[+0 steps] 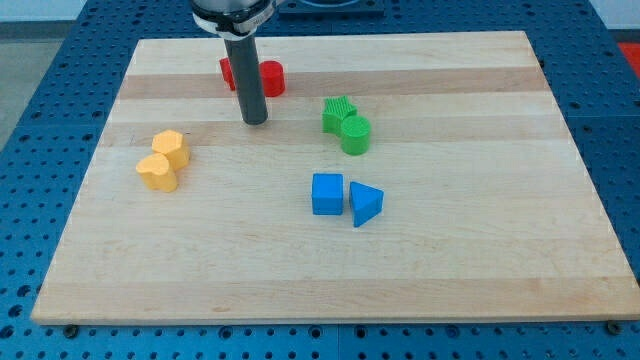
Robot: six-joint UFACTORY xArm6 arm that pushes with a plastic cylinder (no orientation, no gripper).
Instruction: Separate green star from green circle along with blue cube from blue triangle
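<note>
Camera view, nearest first: on the pale wood-grain counter [450, 280], the smooth blue cube [327, 194] and wedge-shaped blue triangle [366, 204] sit almost touching, below and right of my tip [255, 122]. Ridged green star [339, 113] and round green circle [355, 134] touch, right of it. Two yellow blocks [164, 160] sit left; two red blocks [254, 76] lie behind the matte dark rod, an end effector without jaws to part or close.

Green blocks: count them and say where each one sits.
2. The green star sits right of my tip; the green circle touches it on its lower right. None seems hidden.
</note>
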